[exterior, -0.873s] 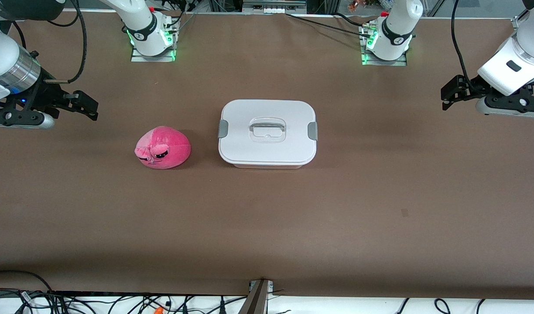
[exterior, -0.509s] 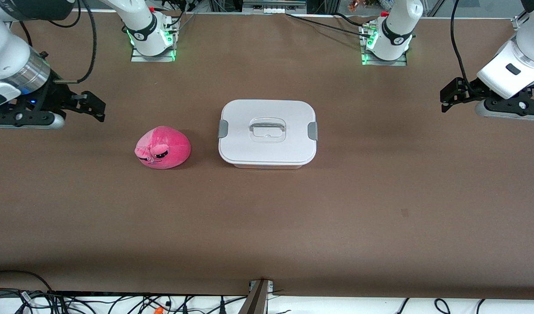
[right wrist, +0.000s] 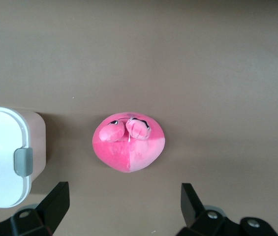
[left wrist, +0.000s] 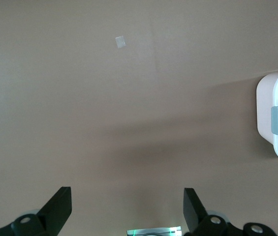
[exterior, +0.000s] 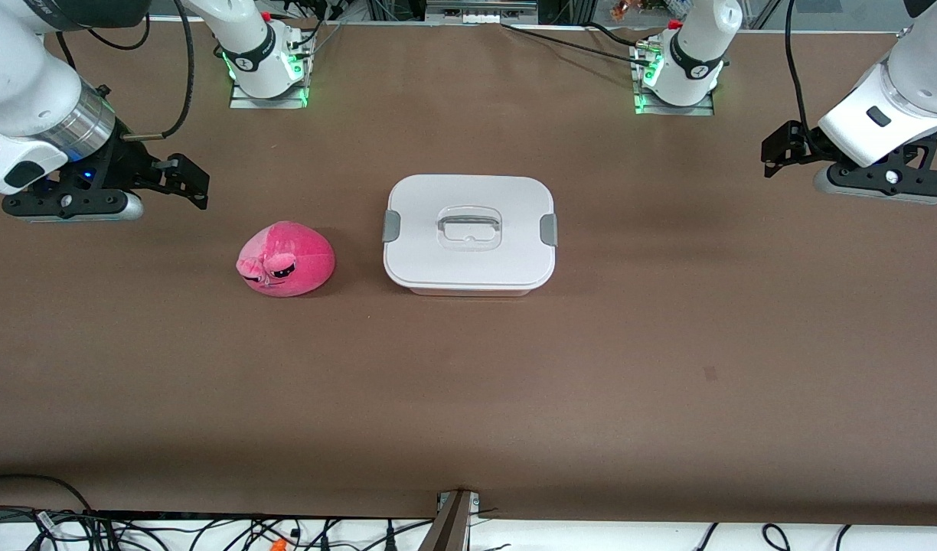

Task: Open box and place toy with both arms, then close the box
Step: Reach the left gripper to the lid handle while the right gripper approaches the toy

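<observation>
Box (exterior: 468, 233) sits lidded mid-bench beside toy (exterior: 285, 259); left end effector (exterior: 775, 149) and right end effector (exterior: 187, 180), both spread and empty, risk tilting the lid if clip releases are unsynchronised.

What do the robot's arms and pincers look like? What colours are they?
Both arms are white with rounded segments. The right arm has a shiny silver band at the wrist and a small blue light; the left arm has a grey wrist piece. Each ends in a black two-finger pincer: the right pincer and the left pincer. Black cables loop along both arms, and green lights glow at the bases.
</observation>
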